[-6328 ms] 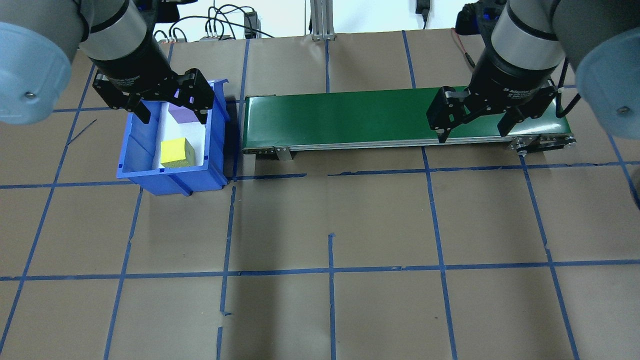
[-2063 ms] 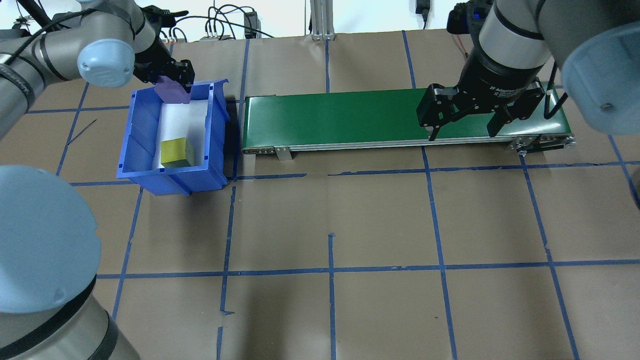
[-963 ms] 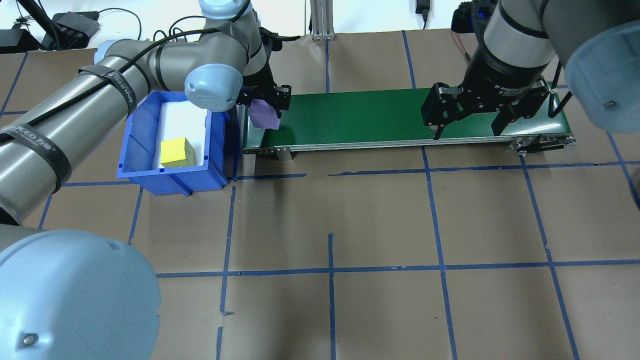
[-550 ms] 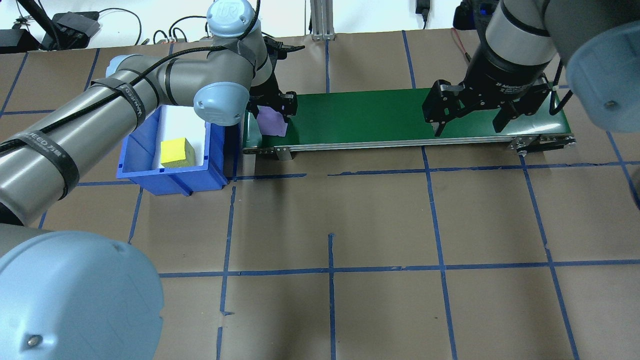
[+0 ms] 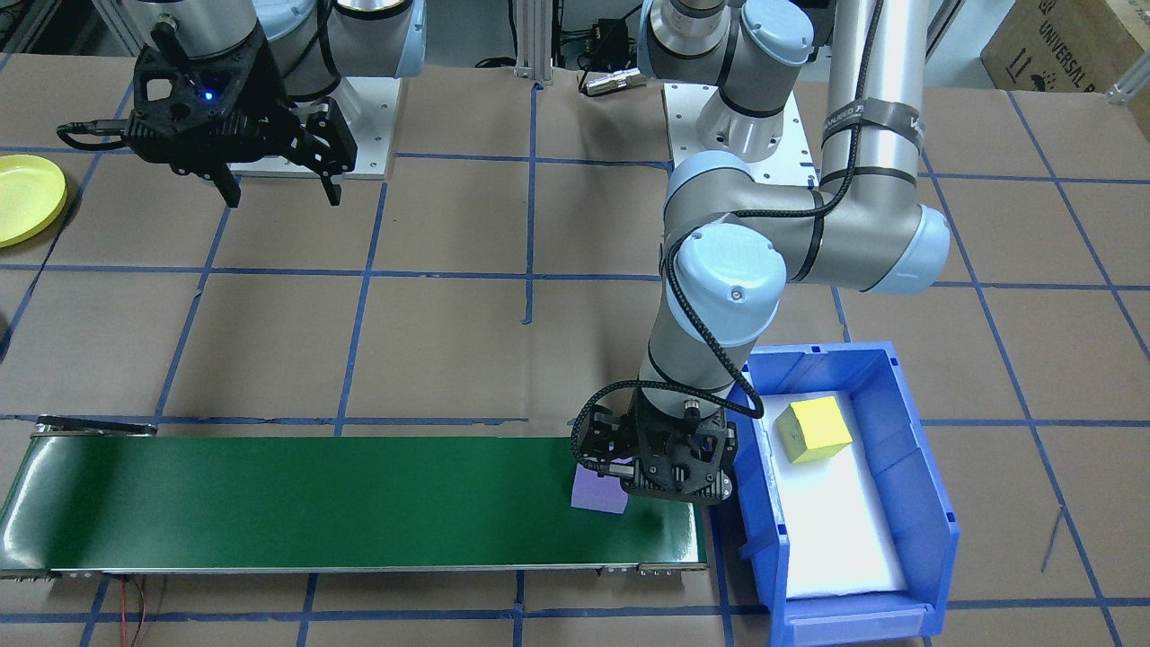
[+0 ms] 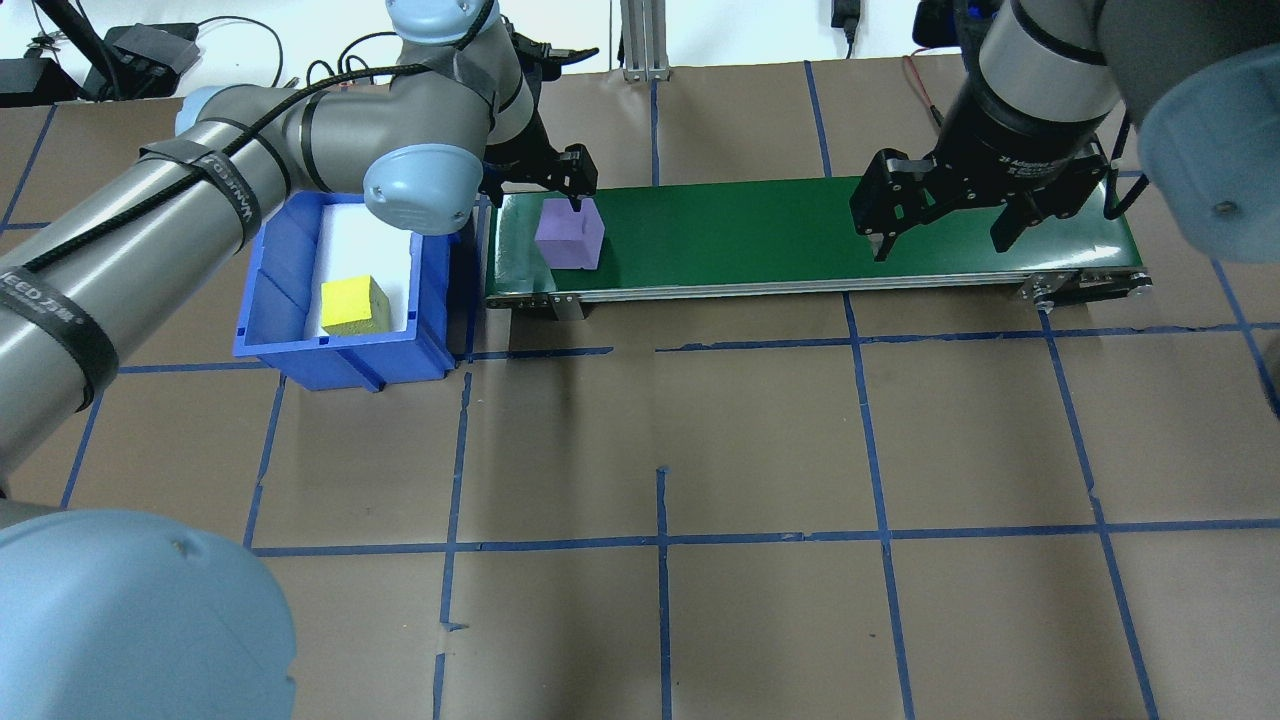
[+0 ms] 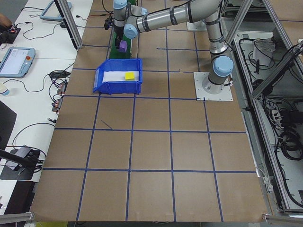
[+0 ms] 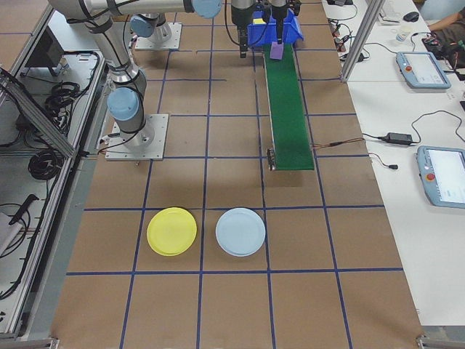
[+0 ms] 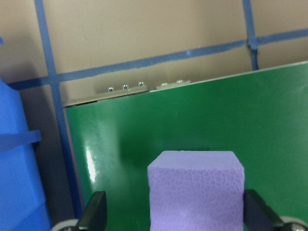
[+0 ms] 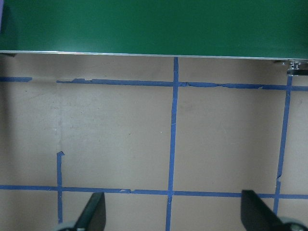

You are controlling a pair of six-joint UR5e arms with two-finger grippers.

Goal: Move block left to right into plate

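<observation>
A purple block [image 6: 568, 234] stands on the left end of the green conveyor belt [image 6: 780, 230]. My left gripper [image 6: 537, 192] hovers open just over and behind it. In the left wrist view the block [image 9: 195, 190] sits between the fingers [image 9: 96, 214] with a gap on its left only. My right gripper [image 6: 945, 225] hangs open and empty over the bare table in front of the belt. The yellow plate [image 5: 27, 198] lies on the table on my right side, also seen as the yellow plate [image 8: 171, 231] in the exterior right view, out of the overhead view.
A blue bin [image 6: 340, 350] beside the belt's left end holds a yellow block [image 6: 352, 305]. A pale blue plate [image 8: 240, 232] lies next to the yellow one. Brown paper with blue tape lines covers the table [image 6: 660, 450].
My left gripper carried the purple block out of the bin and onto the belt, then opened and let it go. The right gripper has hardly moved.
</observation>
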